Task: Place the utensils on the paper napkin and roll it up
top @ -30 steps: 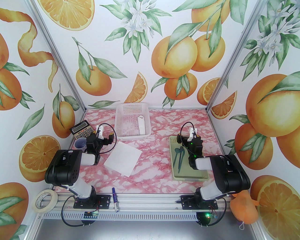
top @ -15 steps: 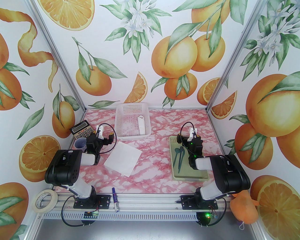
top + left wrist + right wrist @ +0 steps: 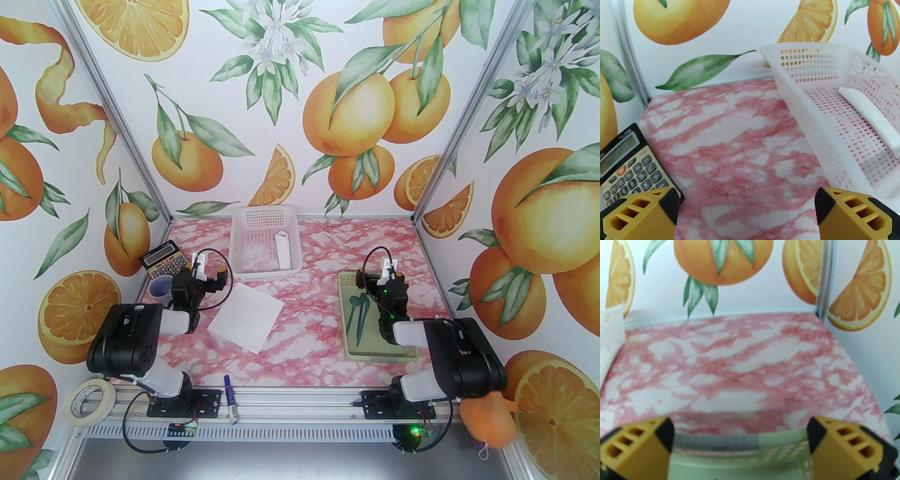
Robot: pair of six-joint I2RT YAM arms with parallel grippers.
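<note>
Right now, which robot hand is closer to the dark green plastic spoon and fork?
Right. The right gripper hangs open over the pale green tray, just beside the utensils. The left gripper is far off, beyond the white paper napkin.

place: lab test booth | evidence: I'm bolted to an aluminium rail (image 3: pixel 300 402), bottom of frame | orange-print panels (image 3: pixel 281 117) on metal posts (image 3: pixel 120 122), upper frame

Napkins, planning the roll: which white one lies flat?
The flat square white paper napkin on the pink marble table; the rolled white napkin lies in the white mesh basket.
</note>
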